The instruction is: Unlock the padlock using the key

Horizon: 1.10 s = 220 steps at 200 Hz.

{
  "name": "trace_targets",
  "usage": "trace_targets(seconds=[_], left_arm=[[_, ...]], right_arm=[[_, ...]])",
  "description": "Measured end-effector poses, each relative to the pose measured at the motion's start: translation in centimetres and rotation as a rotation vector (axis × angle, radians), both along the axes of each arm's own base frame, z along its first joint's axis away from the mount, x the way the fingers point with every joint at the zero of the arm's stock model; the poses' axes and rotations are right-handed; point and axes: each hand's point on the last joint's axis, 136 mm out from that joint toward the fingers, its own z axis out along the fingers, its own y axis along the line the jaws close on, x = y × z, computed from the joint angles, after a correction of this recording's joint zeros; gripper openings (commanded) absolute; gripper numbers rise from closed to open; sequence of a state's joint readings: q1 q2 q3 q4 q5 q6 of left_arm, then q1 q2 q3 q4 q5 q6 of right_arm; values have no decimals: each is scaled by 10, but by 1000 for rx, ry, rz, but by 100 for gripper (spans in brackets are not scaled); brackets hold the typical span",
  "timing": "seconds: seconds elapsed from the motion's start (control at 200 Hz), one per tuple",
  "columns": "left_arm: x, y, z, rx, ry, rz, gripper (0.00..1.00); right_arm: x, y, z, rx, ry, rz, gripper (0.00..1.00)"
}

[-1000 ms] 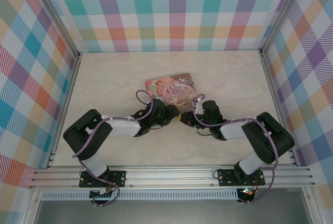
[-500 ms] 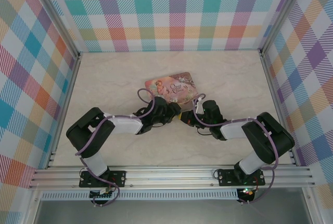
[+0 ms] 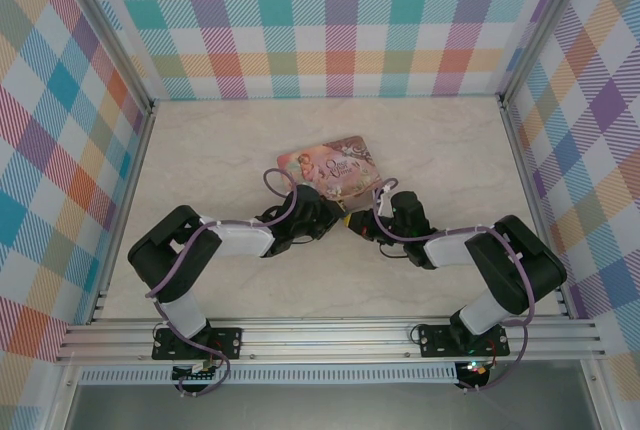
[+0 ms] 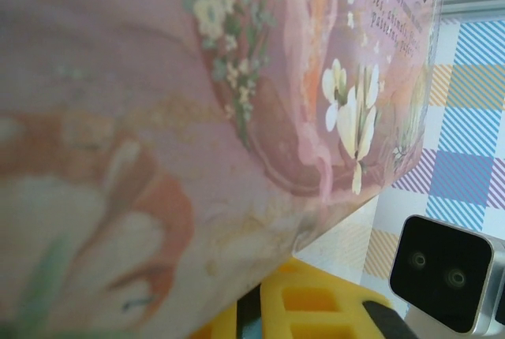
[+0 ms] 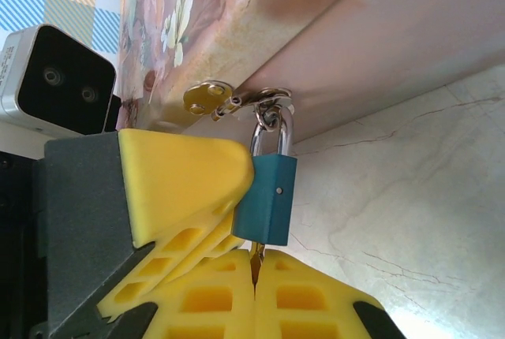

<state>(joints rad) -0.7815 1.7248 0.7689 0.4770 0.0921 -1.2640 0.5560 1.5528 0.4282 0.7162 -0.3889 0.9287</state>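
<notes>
The blue padlock (image 5: pixel 267 201) hangs by its silvery shackle (image 5: pixel 273 130) from the clasp of the pink tin (image 5: pixel 331 31). My right gripper (image 5: pixel 255 276) is shut on the thin key (image 5: pixel 255 258), whose tip sits at the underside of the padlock body. My left gripper's yellow fingers (image 5: pixel 181 181) come in from the left and close against the padlock's side. The left wrist view has the tin's lid (image 4: pixel 197 94) very close, with yellow fingers (image 4: pixel 316 307) at the bottom and a blue sliver between them. From above, both grippers (image 3: pixel 335 218) (image 3: pixel 354 226) meet just in front of the tin (image 3: pixel 330 168).
The tin lies on the pale marble floor (image 3: pixel 440 150) near the middle of the checked-walled enclosure. The two wrist cameras face each other at close range: the left one (image 5: pixel 59 79) and the right one (image 4: pixel 446 272). Open floor lies to both sides and behind the tin.
My left gripper has barely moved, and the tin lies almost as it did. The right arm has barely moved.
</notes>
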Motion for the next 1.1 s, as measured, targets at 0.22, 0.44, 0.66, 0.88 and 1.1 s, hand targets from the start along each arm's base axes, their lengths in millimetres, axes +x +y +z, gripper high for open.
trace_targets(seconds=[0.22, 0.44, 0.66, 0.88, 1.1], left_arm=[[0, 0, 0, 0, 0, 1, 0], [0, 0, 1, -9, 7, 11, 0], [0, 0, 2, -12, 12, 15, 0], [1, 0, 2, -9, 19, 17, 0], [1, 0, 2, -4, 33, 21, 0]], right_arm=[[0, 0, 0, 4, 6, -3, 13], [-1, 0, 0, 6, 8, 7, 27], [-6, -1, 7, -8, -13, 30, 44], [-13, -15, 16, -106, -96, 46, 58], [-17, -38, 50, -289, -402, 69, 62]])
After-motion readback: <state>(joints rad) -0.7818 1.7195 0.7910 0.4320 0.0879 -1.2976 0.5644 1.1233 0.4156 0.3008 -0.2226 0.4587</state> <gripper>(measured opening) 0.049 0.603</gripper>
